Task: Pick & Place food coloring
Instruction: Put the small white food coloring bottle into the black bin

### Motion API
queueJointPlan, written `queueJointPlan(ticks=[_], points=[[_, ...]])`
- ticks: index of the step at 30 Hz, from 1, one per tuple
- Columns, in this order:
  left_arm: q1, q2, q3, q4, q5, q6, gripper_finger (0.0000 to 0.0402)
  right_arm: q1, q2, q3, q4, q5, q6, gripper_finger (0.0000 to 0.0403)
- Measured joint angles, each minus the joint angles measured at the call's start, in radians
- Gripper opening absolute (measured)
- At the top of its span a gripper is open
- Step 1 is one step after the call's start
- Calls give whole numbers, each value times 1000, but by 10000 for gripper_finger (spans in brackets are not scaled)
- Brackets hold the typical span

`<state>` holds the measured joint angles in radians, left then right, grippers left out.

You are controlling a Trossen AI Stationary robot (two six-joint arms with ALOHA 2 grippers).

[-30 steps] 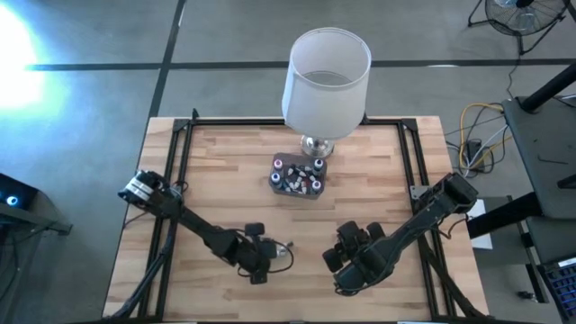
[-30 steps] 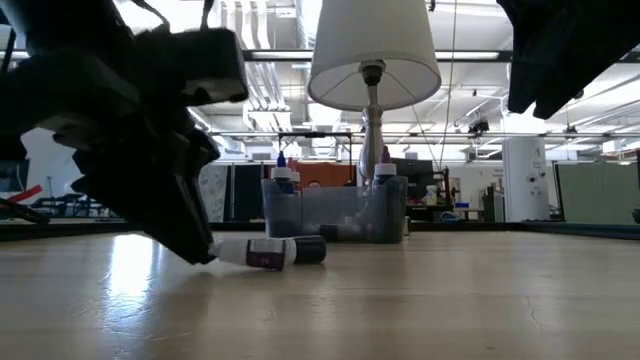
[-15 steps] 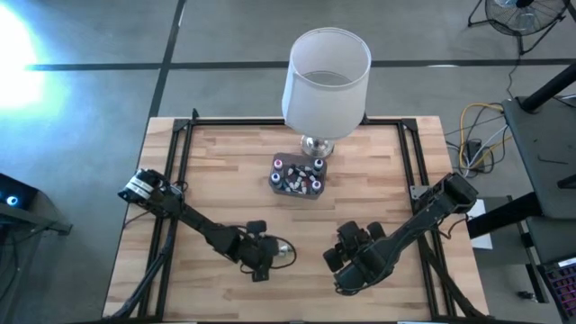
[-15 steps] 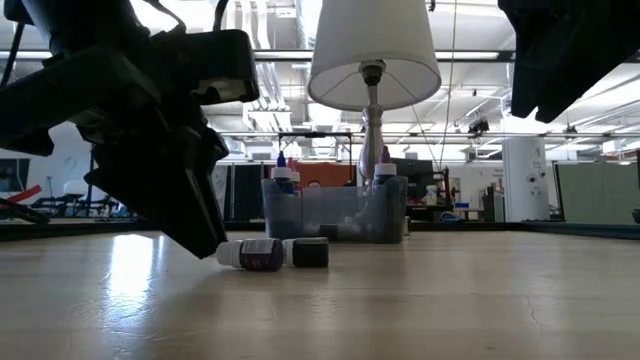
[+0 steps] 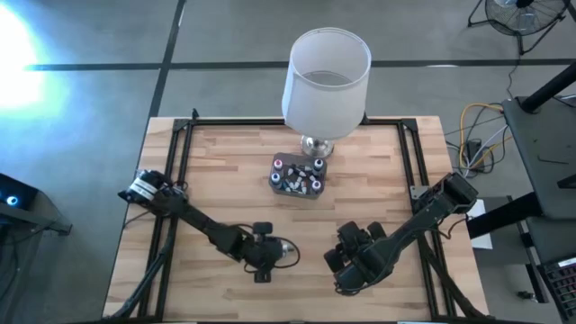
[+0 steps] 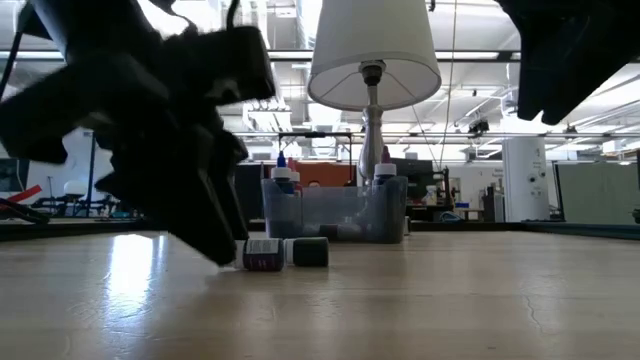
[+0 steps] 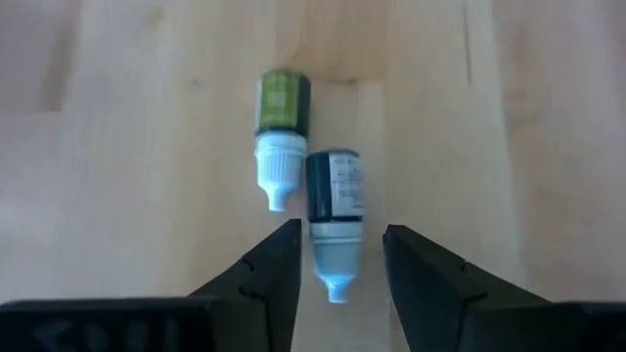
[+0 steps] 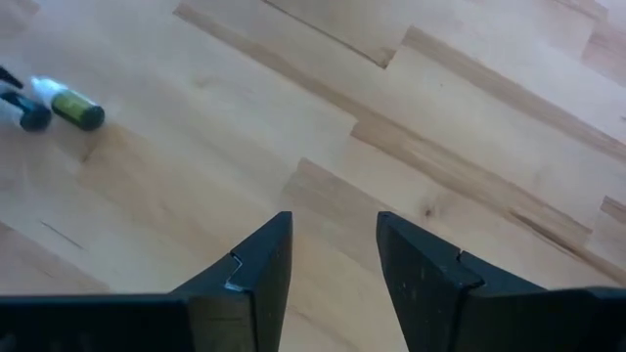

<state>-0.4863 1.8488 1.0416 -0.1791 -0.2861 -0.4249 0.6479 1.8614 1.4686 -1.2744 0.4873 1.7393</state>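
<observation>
From above, a wooden surface [image 5: 216, 171] fills the middle of the frame, with a white-shaded lamp [image 5: 327, 79] at its upper centre and, just below the lamp's base, a small clear tub [image 5: 297, 176] holding four upright bottles at its corners and a jumble of small food coloring bottles [image 5: 306, 175] between them. The left end effector [image 5: 274, 252] sits low at lower centre over two loose bottles, too small there to make out; the right end effector [image 5: 346, 261] waits just to its right, well apart from the tub. From table height, the left arm's dark bulk fills the left of the frame, and beside it, at centre, lie a dark-bodied bottle [image 6: 263, 254] and another dark bottle [image 6: 310, 252], both on their sides and touching, with the tub and lamp stem behind them. Through the left wrist camera, the fingers [image 7: 264, 274] stand apart, gripping nothing, either side of a dark blue bottle [image 7: 333, 200] whose white tip points toward the camera, long axis running between the fingers; a green-labelled bottle [image 7: 280, 112] lies parallel and touching, tip the same way. Both labels carry print too fine to read. Through the right wrist camera, its fingers [image 8: 264, 259] stand apart over bare wood, the two bottles lying at upper left.
</observation>
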Motion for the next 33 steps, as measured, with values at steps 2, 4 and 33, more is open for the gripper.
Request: queueJointPlan(ticks=[2, 4, 33], points=[[6, 10, 0, 0, 27, 13, 126, 0, 0, 0, 0, -20, -13, 145], [9, 16, 0, 2, 37, 17, 126, 0, 0, -1, -1, -26, -19, 147], [113, -98, 220, -370, -199, 250, 29, 61, -126, 16, -2, 405, 51, 88]])
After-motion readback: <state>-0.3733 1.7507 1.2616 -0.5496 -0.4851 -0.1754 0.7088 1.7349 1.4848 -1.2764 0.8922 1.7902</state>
